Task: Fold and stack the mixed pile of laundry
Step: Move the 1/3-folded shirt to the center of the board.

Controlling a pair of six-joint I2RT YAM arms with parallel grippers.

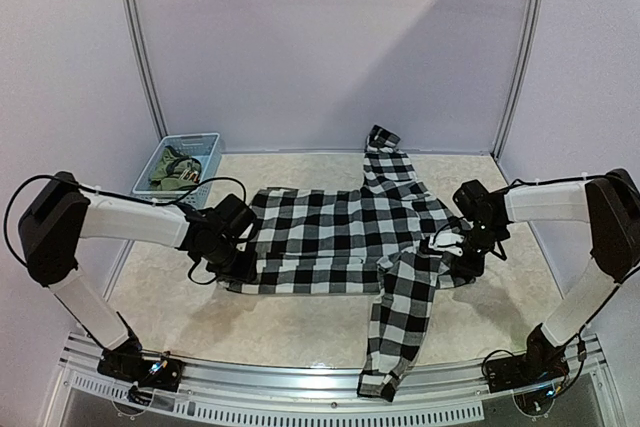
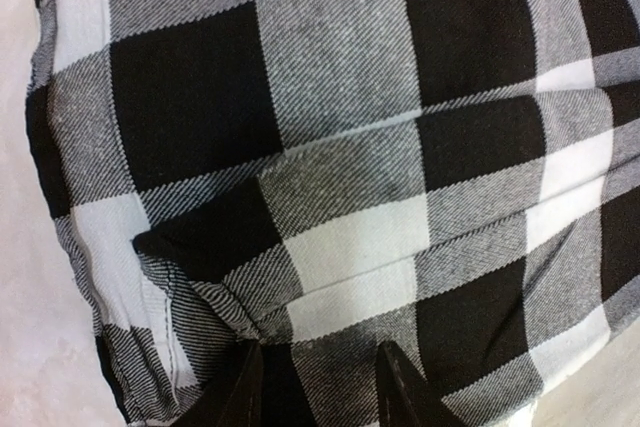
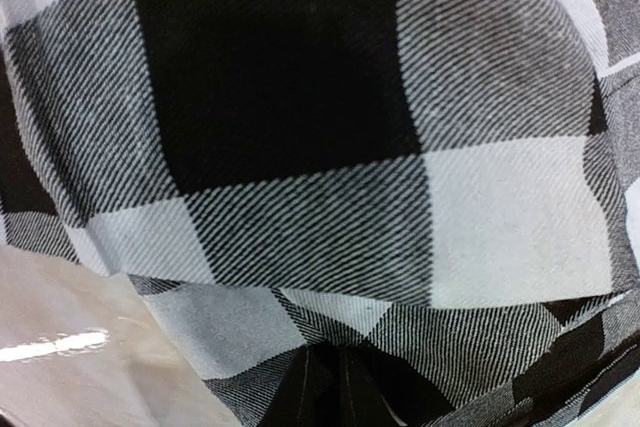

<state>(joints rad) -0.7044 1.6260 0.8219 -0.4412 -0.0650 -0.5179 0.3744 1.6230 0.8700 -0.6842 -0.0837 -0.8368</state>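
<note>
Pinching bunched twill folds, left fingers [image 2: 240, 402] and right fingers [image 3: 305, 399] grip the checked shirt [image 1: 320, 232].

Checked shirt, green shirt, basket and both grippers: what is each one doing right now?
checked shirt: spread out on the table, not folded up yet.
green shirt: crumpled inside the basket.
basket: upright, at the table's far left corner.
left gripper: fingers either side of the bunched shirt edge; grip unclear.
right gripper: shut on the checked shirt's right side.
</note>
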